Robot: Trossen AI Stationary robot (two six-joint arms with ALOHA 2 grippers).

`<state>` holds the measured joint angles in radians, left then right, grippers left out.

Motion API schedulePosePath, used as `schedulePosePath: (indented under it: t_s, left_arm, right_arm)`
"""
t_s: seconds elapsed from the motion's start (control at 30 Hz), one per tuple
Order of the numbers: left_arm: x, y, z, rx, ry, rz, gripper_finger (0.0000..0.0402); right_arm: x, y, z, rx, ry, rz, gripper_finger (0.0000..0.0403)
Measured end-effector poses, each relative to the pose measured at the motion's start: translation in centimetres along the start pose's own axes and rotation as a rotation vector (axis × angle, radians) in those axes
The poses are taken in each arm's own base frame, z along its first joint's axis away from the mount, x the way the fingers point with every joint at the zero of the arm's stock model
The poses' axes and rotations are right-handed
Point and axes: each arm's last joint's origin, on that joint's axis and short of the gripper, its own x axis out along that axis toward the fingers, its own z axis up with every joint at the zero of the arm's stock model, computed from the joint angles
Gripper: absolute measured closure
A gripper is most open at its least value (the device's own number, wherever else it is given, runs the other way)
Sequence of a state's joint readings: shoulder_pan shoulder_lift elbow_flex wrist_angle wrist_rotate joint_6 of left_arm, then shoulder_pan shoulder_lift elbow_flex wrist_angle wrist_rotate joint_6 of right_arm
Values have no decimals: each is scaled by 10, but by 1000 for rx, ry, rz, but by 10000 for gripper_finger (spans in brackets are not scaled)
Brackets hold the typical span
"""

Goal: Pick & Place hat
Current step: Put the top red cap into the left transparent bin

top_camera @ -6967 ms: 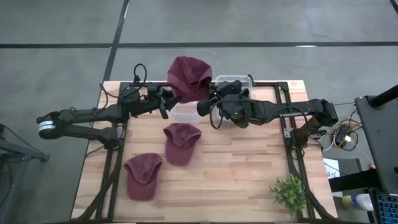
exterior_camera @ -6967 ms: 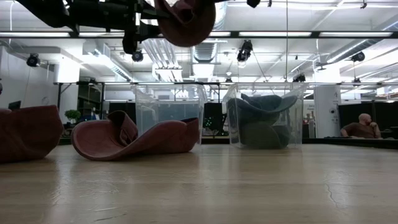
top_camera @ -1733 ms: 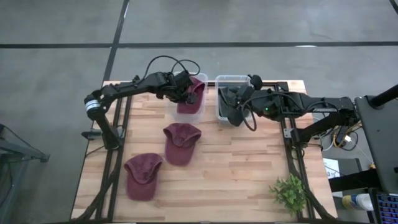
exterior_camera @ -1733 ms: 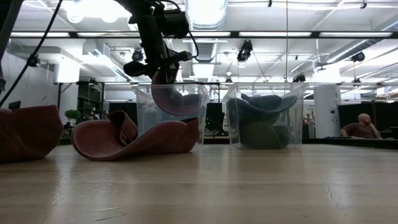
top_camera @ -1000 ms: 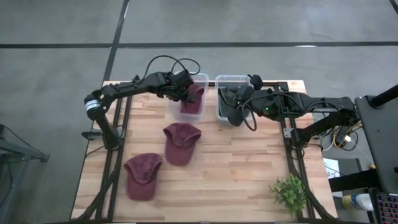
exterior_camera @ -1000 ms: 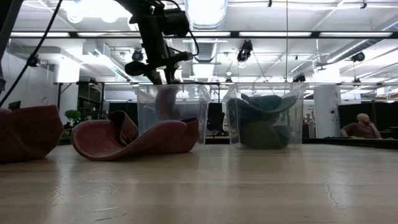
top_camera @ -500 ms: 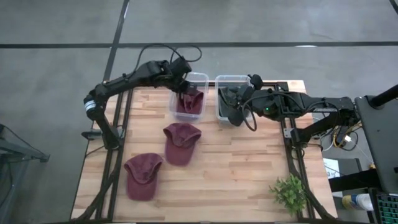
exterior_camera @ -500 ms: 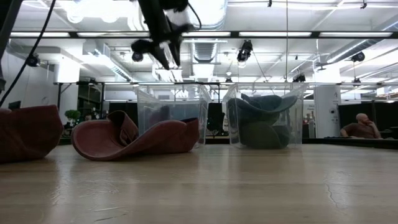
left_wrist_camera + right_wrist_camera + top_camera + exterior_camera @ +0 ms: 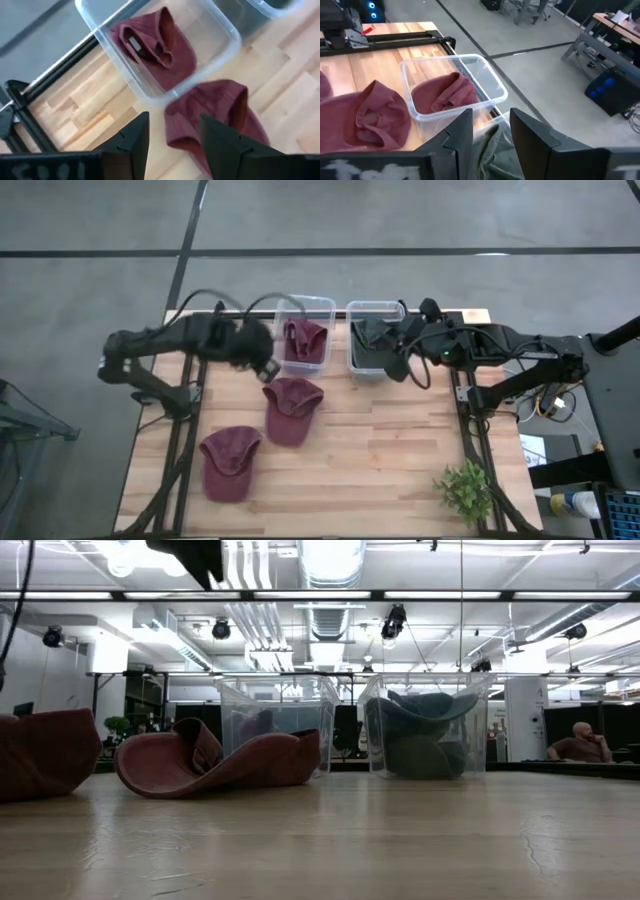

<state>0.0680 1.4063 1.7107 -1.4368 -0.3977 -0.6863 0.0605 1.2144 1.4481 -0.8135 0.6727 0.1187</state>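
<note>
High view: one maroon hat (image 9: 304, 340) lies in the clear bin (image 9: 305, 305) at 12 o'clock of the surface (image 9: 400, 450); a second hat (image 9: 290, 408) lies near the centre.

Left wrist view: the left gripper (image 9: 170, 137) is spread and empty.

Right wrist view: the right gripper (image 9: 490, 131) is spread over green fabric.

The hat looks soft and light; pinch the brim.

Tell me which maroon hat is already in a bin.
The folded maroon hat in the left clear bin. The other two maroon hats lie loose on the wooden table.
</note>
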Motion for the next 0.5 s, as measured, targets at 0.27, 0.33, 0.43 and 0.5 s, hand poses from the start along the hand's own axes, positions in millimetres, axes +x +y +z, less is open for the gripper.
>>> schedulePosePath:
  t_s: [0.27,0.33,0.43,0.5]
  left_arm:
    - [7,1,-75,-199,69,-114,239]
    - [19,-5,-92,-237,125,-184,239]
    - [39,-15,-110,-276,164,-298,239]
    - [53,-20,-120,-301,196,-342,239]
  right_arm:
    - [-19,-16,-6,104,-37,5,280]
    - [-21,-18,-8,127,-41,6,280]
    - [-22,-18,-11,144,-38,7,280]
    - [-21,-18,-11,151,-36,6,280]
